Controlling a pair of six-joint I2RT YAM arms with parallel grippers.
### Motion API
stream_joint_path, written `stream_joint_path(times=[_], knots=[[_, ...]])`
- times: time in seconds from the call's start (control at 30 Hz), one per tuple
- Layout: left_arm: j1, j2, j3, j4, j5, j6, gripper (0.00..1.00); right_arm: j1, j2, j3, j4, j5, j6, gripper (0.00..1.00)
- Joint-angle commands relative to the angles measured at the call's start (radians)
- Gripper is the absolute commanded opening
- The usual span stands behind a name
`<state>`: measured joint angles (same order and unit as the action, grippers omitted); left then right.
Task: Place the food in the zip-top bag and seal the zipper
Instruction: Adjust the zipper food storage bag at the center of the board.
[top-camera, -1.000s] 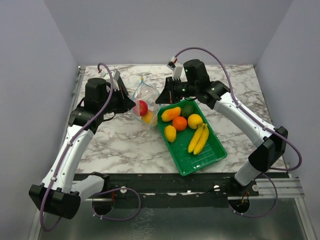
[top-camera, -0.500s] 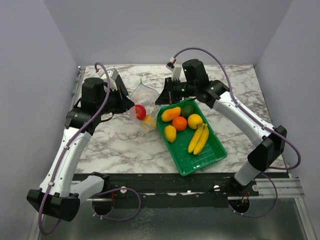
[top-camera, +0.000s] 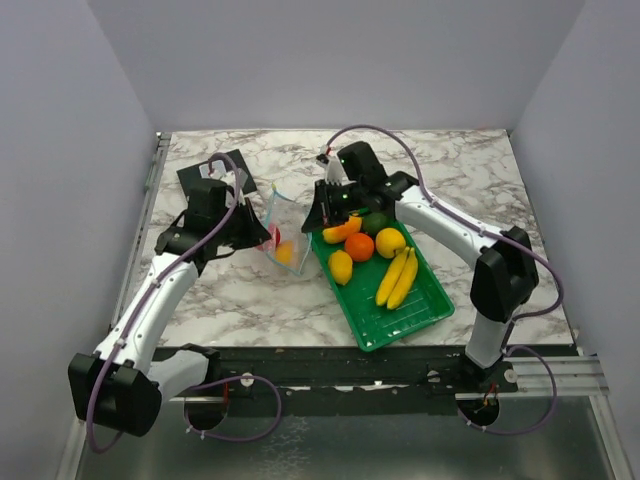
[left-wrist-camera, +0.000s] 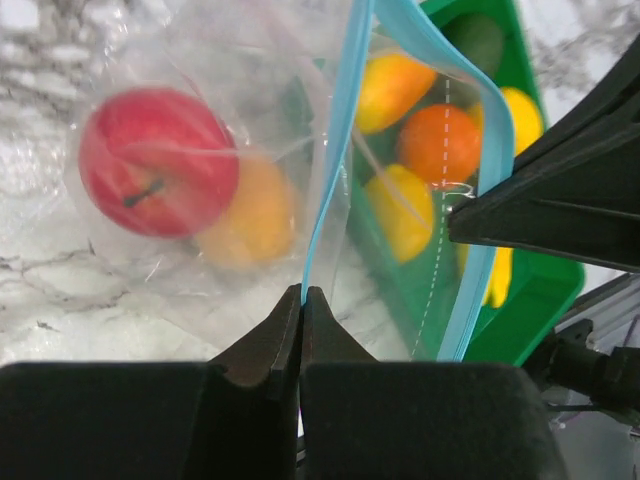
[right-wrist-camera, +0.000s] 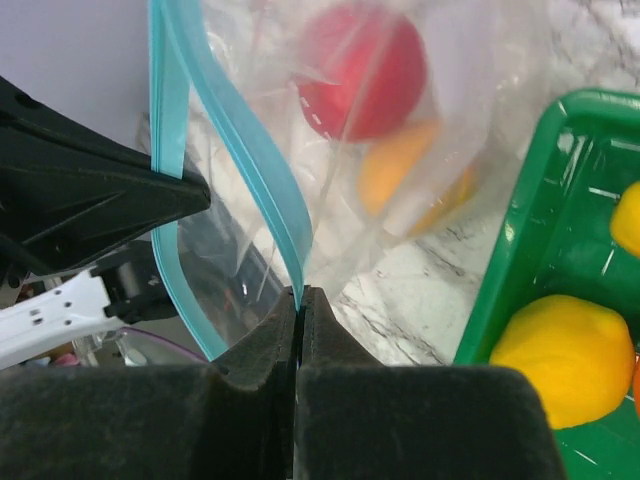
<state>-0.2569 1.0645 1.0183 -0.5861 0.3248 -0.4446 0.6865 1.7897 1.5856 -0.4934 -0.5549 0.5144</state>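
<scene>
Both arms had swung in and lower since a second ago. The zip-top bag (top-camera: 284, 232) had slid with them toward the near-left and was drawn narrow between my grippers. Bag: clear thin film, floppy, creased, glare on it. The zipper (left-wrist-camera: 330, 195) was a narrow light blue strip, its two lips bowed apart at the mouth. Inside sat a round glossy red apple (left-wrist-camera: 158, 160) with a dark stem dimple, resting against a smooth yellow-orange piece (left-wrist-camera: 247, 215).

My left gripper (left-wrist-camera: 302, 294) was pinched tight on one zipper lip, its black wedge-shaped fingers meeting on the film. My right gripper (right-wrist-camera: 299, 296) was clamped the same way on the other lip.

The green tray (top-camera: 420, 300), hard plastic with a ribbed floor and a raised rim, lay just beside the bag on the right, its far-left corner close by my right gripper. In it lay curved bananas (top-camera: 398, 277), a round orange (top-camera: 359, 246), yellow lemon shapes (top-camera: 341, 267), a yellow-orange oblong (top-camera: 342, 229) and a dark green piece (top-camera: 376, 221).

Bare marble of the white-grey table (top-camera: 240, 300) showed near-left of the bag and along the far edge. The tray rim crowded the right side.

My left arm reached forward, forearm bent inward, wrist pointing right. My right arm arched out from its base past the tray, wrist pointing left. The grippers faced each other across the mouth.
</scene>
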Motion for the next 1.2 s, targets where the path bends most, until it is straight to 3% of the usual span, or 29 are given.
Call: stream_joint_path(times=[0.0,0.1,0.37,0.47,1.17], knots=[[0.004,0.053,-0.081,0.077,-0.028,-0.007,0.00,0.009,0.055,-0.023,0.030,-0.027,0.031,0.01],[0.004,0.044,-0.037,0.079,-0.012,0.002,0.00,0.014,0.043,0.020,-0.001,-0.006,0.022,0.01],[0.004,0.007,0.292,-0.011,0.011,0.009,0.00,0.037,-0.023,0.228,-0.118,0.067,0.000,0.01],[0.003,-0.008,0.344,-0.040,0.001,-0.001,0.00,0.041,-0.034,0.252,-0.128,0.055,0.007,0.01],[0.004,-0.078,0.170,-0.057,-0.089,0.038,0.00,0.047,-0.062,0.039,-0.004,0.095,0.045,0.01]])
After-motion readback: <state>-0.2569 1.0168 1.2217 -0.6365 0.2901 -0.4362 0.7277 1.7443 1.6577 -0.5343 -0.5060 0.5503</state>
